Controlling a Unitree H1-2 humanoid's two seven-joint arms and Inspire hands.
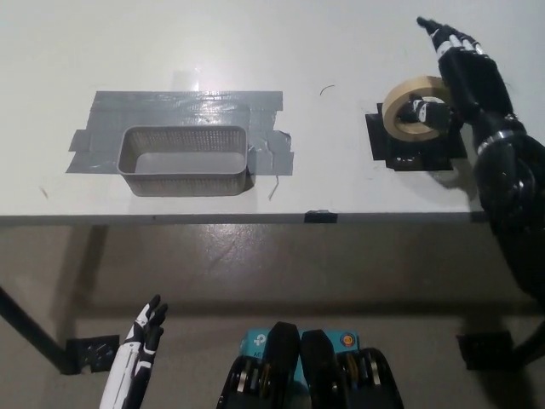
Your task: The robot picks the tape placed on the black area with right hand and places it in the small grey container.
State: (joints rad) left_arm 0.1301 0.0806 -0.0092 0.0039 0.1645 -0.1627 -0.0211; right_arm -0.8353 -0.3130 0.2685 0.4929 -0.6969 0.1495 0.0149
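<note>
Black right hand (pixel 464 72) reaches over the beige tape roll (pixel 415 109) on its black patch (pixel 417 150), fingers (pixel 438 32) spread, grasping nothing. Grey mesh container (pixel 184 160) sits left on the desk (pixel 255 43). White left hand (pixel 136 349) hangs low, released.

Right hand (pixel 464 72) covers far-right rim of tape (pixel 409 106) | black area (pixel 417 146) partly hidden | left hand (pixel 136 354) cropped at bottom edge

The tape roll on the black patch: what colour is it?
The tape roll is cream or beige, seen in the head view.
</note>
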